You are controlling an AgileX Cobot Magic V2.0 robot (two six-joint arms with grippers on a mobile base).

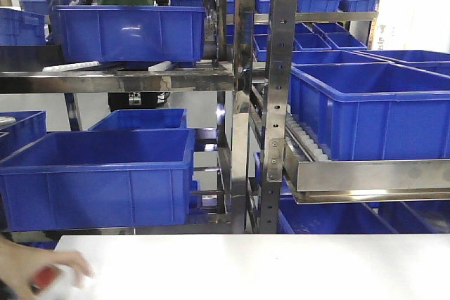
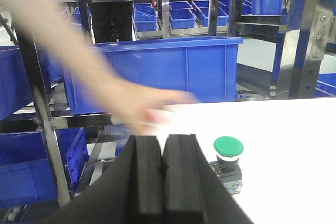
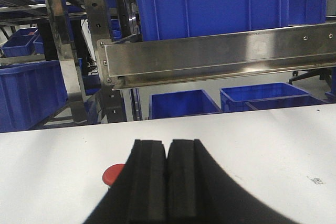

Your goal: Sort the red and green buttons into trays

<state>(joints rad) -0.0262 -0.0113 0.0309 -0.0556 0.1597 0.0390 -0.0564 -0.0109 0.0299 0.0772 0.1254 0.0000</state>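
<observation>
Near left edge of table [image 2: 294, 145] | green button [image 2: 228, 151] beside left tool [image 2: 161, 148], closed, empty | right tool [image 3: 167, 150] same, red button [image 3: 112, 174] alongside

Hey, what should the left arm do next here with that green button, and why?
Probably pause for now. A person's hand is blurred in motion over the table edge just beyond the left gripper, which is shut. Once the hand clears, opening beside the green button seems sensible.

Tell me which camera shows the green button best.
The left wrist view: the green button stands upright on the white table, whole and sharp, right of the shut left gripper. The front and right wrist views do not show it.
</observation>
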